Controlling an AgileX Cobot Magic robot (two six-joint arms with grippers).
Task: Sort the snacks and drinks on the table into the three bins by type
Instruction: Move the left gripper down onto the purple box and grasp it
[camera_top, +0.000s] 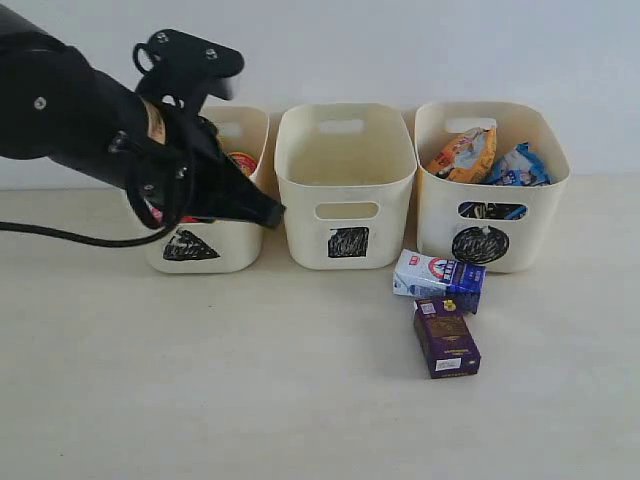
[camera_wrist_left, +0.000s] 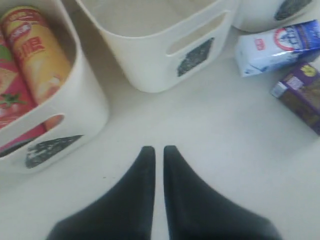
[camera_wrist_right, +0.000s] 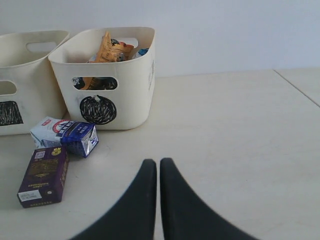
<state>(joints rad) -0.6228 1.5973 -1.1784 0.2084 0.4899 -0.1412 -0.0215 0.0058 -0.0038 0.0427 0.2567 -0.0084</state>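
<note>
with twelve o'clock toward the back wall (camera_top: 450, 50) in the exterior view, three cream tubs stand in a row on the table (camera_top: 250, 390). the triangle bin (camera_top: 248, 130) is at nine o'clock, the square bin (camera_top: 345, 165) in the middle and the circle bin (camera_top: 440, 205) at three o'clock.

the exterior view hides most of the triangle bin behind the left arm (camera_top: 90, 130). only the left wrist view looks down into it, where the yellow tube (camera_wrist_left: 42, 60) and the pink tube (camera_wrist_left: 12, 100) lie side by side. the same view shows the left gripper (camera_wrist_left: 155, 150) with its fingers pressed together and pinching nothing, over bare table near the gap between the triangle and square bins.

the right gripper (camera_wrist_right: 157, 162) shows only in its own wrist view. its fingers are likewise pressed together and empty, well apart from the circle bin.

the orange packet (camera_top: 462, 153) and the blue packet (camera_top: 520, 165) stick up out of the circle bin. the white-blue carton (camera_top: 438, 277) lies flat at seven o'clock of that bin, just in front of it. the purple carton (camera_top: 446, 337) lies flat at six o'clock of the white-blue one, touching or nearly so.

the tubs are smooth, rounded-cornered plastic with slot handles and black scribbled marks. the packets are crinkly and glossy, the cartons boxy, the tubes cylindrical, the table matte pale beige, and the gripper fingers black and tapered.
</note>
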